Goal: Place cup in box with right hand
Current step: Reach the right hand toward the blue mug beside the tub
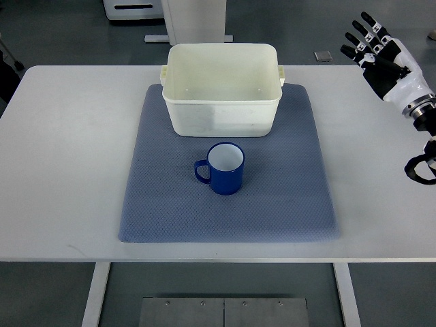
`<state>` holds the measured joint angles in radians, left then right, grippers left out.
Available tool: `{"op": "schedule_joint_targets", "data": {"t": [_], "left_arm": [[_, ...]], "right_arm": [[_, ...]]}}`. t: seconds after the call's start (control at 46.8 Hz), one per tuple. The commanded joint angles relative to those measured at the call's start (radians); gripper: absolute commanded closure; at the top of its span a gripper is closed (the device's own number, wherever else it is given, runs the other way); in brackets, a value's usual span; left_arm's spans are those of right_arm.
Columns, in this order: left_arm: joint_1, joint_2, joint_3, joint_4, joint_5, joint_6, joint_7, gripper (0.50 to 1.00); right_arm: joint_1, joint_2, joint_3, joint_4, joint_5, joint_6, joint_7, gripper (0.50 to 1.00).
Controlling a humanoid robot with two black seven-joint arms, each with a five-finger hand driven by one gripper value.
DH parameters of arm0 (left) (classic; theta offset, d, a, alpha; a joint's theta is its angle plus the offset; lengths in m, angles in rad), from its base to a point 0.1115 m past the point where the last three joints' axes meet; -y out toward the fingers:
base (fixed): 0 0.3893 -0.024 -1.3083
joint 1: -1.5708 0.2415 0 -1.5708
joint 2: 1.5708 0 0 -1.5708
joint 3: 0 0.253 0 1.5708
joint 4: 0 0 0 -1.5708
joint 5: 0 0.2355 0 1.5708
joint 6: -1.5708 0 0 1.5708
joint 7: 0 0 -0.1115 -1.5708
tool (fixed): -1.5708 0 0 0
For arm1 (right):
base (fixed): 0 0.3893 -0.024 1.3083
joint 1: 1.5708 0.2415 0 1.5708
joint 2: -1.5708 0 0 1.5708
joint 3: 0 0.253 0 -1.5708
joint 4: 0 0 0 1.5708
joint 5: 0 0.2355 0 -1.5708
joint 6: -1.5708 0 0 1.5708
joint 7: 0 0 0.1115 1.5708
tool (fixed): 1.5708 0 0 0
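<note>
A dark blue cup with a white inside stands upright on the blue-grey mat, its handle pointing left. Just behind it sits the cream plastic box, with nothing inside. My right hand hovers at the far right, above the table's back right corner, fingers spread and holding nothing. It is well away from the cup, up and to the right of it. The left arm does not show.
The mat lies on a white table, whose front edge runs along the bottom. Behind the table stands a white machine base. A small grey square lies on the floor behind the table.
</note>
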<state>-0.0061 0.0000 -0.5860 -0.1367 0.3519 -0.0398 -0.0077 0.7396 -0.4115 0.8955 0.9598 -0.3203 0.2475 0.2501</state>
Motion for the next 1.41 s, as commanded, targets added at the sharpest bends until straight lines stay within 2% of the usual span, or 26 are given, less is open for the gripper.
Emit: {"op": "schedule_joint_targets", "data": {"t": [0.0, 0.192, 0.449, 0.94, 1.388], "left_arm": [[0.000, 0.000, 0.000, 0.000, -0.001, 0.000, 0.000, 0.500], [0.000, 0.000, 0.000, 0.000, 0.001, 0.000, 0.000, 0.500], [0.000, 0.000, 0.000, 0.000, 0.001, 0.000, 0.000, 0.500], [0.000, 0.000, 0.000, 0.000, -0.001, 0.000, 0.000, 0.500], [0.000, 0.000, 0.000, 0.000, -0.001, 0.000, 0.000, 0.500]], "right_arm": [[0.003, -0.020, -0.015, 0.048, -0.035, 0.000, 0.001, 0.500], [0.001, -0.023, -0.044, 0.174, -0.138, 0.000, 0.006, 0.500], [0.006, -0.023, -0.128, 0.252, -0.270, 0.000, 0.009, 0.500], [0.032, -0.004, -0.311, 0.260, -0.414, -0.004, 0.075, 0.500], [0.029, 0.065, -0.412, 0.232, -0.480, -0.017, 0.097, 0.500]]}}
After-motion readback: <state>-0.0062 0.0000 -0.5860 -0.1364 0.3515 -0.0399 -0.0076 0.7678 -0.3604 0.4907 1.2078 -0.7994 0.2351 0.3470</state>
